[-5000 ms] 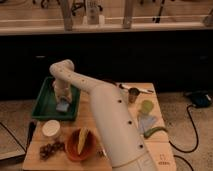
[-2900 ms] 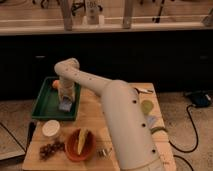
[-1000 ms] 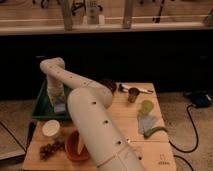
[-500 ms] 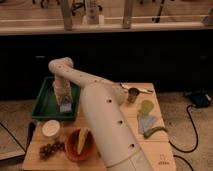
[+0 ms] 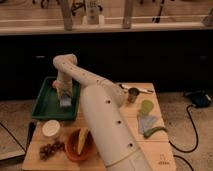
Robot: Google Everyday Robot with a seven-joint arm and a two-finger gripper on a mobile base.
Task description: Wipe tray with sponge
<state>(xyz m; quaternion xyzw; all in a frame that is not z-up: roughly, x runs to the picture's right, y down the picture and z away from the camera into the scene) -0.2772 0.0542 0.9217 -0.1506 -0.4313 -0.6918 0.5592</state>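
Note:
The dark green tray (image 5: 47, 102) lies at the left of the wooden table. My white arm reaches over it from the lower right, bends at the tray's far edge and points down into it. My gripper (image 5: 65, 98) is over the right half of the tray, with the small pale blue-grey sponge (image 5: 66, 102) at its tip, down against the tray floor. An orange thing (image 5: 55, 84) shows at the tray's far edge behind the arm.
An orange bowl (image 5: 80, 145) with a yellow item stands at the front, next to a white cup (image 5: 51, 129) and a brown cluster (image 5: 48, 149). A metal cup (image 5: 133, 94), a green cup (image 5: 146, 106), a light blue cloth (image 5: 146, 122) and a green vegetable (image 5: 154, 131) lie at the right.
The arm's elbow has shifted slightly to the right above the tray, and the gripper with the sponge has hardly moved on the tray floor.

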